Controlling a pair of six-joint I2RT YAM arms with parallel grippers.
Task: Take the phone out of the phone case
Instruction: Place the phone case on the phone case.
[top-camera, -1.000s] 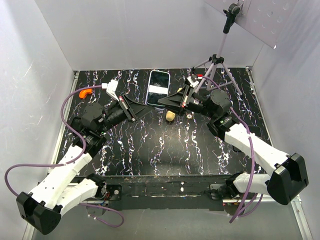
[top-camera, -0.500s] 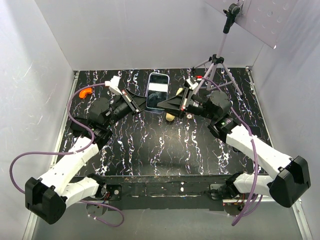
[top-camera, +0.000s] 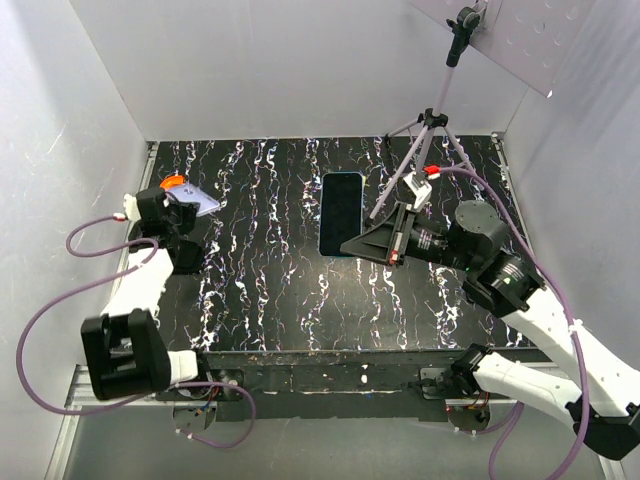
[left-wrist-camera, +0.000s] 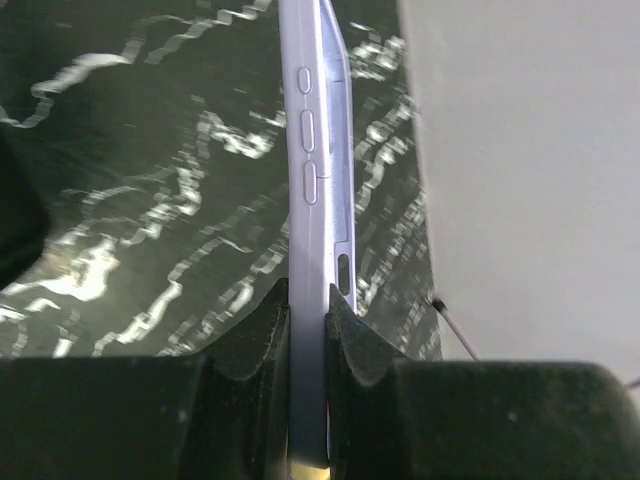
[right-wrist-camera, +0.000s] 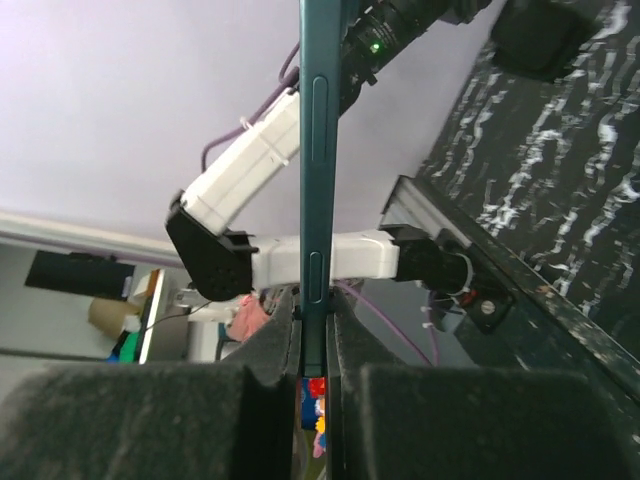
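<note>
The empty phone (top-camera: 203, 203) case, pale lavender, is off the phone and held at the far left of the table near the left wall. My left gripper (top-camera: 186, 206) is shut on it. In the left wrist view the case (left-wrist-camera: 309, 150) stands edge-on, its side buttons showing, with both pads of the left gripper (left-wrist-camera: 308, 320) pressed on it. The phone, its screen dark, hangs over the table's middle. My right gripper (top-camera: 352, 246) is shut on its near end. In the right wrist view the phone (right-wrist-camera: 316, 150) shows edge-on between the pads of the right gripper (right-wrist-camera: 315, 325).
A grey tripod (top-camera: 430, 130) stands at the back right, close to the right arm. An orange piece (top-camera: 172, 182) lies by the left wall behind the left gripper. White walls enclose the marbled black table (top-camera: 270, 270) on three sides.
The grippers have pulled apart. The left one has swung to the far left with the case. The right one has drawn back toward the near right with the phone.
</note>
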